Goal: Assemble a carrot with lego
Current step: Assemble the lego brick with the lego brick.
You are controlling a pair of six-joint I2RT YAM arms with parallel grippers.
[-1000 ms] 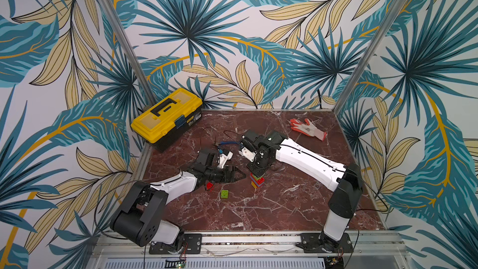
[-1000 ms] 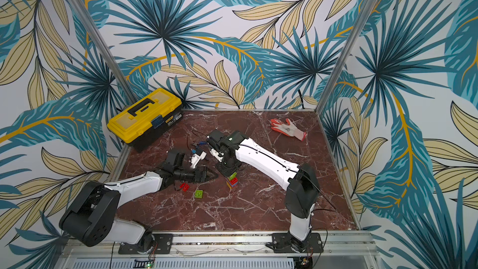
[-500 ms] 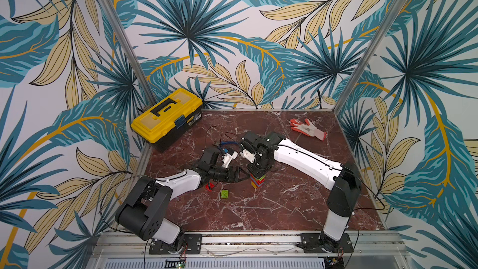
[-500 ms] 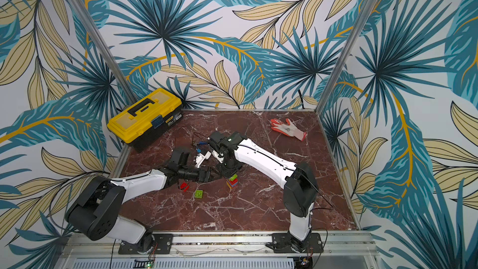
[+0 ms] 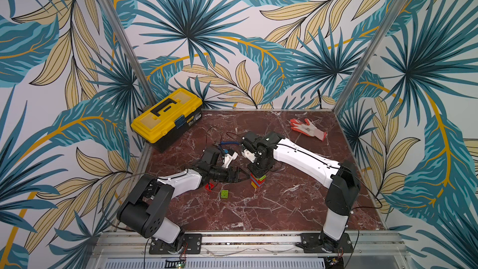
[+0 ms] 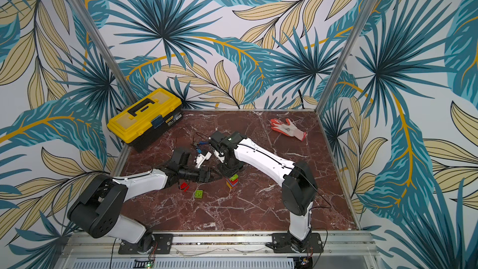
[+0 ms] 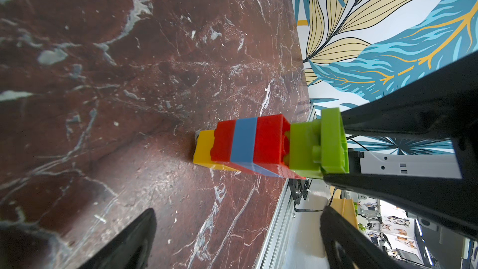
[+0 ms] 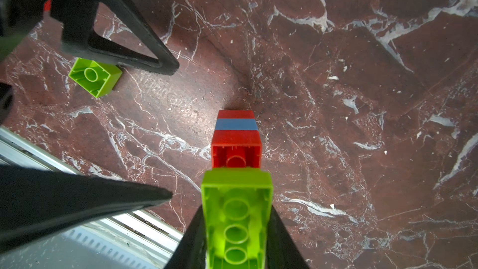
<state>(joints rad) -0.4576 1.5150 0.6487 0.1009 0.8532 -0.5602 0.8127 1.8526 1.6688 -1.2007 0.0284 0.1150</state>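
The carrot (image 5: pixel 257 182) (image 6: pixel 232 181) stands upright on the marble table, yellow tip down, with red and blue bands above (image 7: pixel 243 143) (image 8: pixel 236 130). A lime-green lego brick (image 7: pixel 319 148) (image 8: pixel 236 210) rests on the stack's top red brick, hollow side up. My right gripper (image 8: pixel 236 214) (image 5: pixel 257 170) comes down from above and is shut on this brick. My left gripper (image 7: pixel 239 210) (image 5: pixel 241 175) lies low at the stack's left and is open, its fingertips just short of the stack with nothing between them. A loose red lego brick (image 5: pixel 209 186) (image 6: pixel 184 186) and a loose lime one (image 5: pixel 224 194) (image 8: pixel 94 76) lie near the left gripper.
A yellow toolbox (image 5: pixel 168 115) stands at the back left corner. A red and white glove (image 5: pixel 307 128) lies at the back right. A blue-handled tool (image 5: pixel 226 144) and cables lie behind the two wrists. The metal rail (image 7: pixel 274 218) runs along the table's front edge.
My left arm has reached to the right, bringing its open gripper up to the stack. The right gripper has stayed shut on the lime brick on the stack.
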